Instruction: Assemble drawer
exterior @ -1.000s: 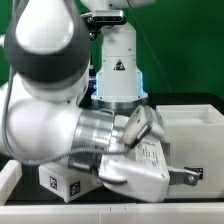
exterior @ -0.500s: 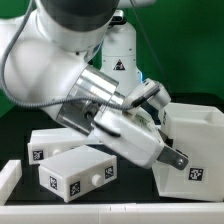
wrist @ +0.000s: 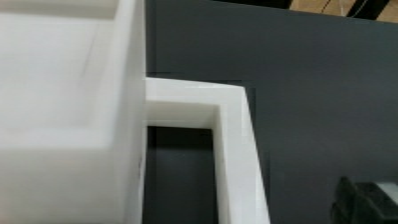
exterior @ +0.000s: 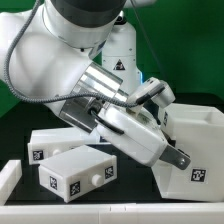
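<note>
Exterior view: having swung up and off the trays since a second ago, now barely drifting against the half-second frame. Gripper (exterior: 177,157) hanging at the near wall of the casing (exterior: 196,140), touching or just beside, not telling which. Jaw open. Front tray (exterior: 75,173) and rear tray (exterior: 45,142) lying loose on the table (exterior: 12,140), towards the exterior view's left, outside the casing. Judging: nothing inserted yet, both trays remaining.

Wrist view: looking onto a white wall and corner, probably the casing (wrist: 71,120), against dark table (wrist: 302,80). One dark fingertip showing at the lower right.
</note>
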`<action>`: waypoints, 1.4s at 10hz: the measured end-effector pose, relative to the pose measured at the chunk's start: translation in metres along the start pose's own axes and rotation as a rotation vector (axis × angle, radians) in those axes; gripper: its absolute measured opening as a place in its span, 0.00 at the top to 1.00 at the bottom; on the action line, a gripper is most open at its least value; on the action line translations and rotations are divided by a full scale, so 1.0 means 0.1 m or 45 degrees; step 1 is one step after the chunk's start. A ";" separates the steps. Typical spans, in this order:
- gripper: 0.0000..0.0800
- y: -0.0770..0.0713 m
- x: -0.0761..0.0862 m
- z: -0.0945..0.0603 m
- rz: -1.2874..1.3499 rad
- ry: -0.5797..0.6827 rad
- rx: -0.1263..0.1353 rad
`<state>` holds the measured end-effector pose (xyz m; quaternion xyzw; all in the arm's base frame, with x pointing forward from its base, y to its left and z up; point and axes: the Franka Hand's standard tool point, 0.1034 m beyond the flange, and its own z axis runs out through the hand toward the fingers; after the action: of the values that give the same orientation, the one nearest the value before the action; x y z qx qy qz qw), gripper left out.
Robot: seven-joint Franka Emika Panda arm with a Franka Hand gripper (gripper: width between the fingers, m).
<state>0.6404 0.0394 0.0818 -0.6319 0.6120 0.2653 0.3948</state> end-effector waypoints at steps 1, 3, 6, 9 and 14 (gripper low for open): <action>0.19 0.02 0.08 -0.04 -0.019 0.001 -0.021; 0.19 -0.03 0.26 -0.19 -0.065 0.031 -0.019; 0.19 -0.06 0.32 -0.40 -0.121 0.071 -0.015; 0.19 -0.23 0.13 -0.62 -0.175 0.223 0.014; 0.19 -0.32 -0.52 -0.65 -0.241 0.540 0.070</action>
<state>0.6566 0.0131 0.1652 -0.7171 0.6263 0.0719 0.2974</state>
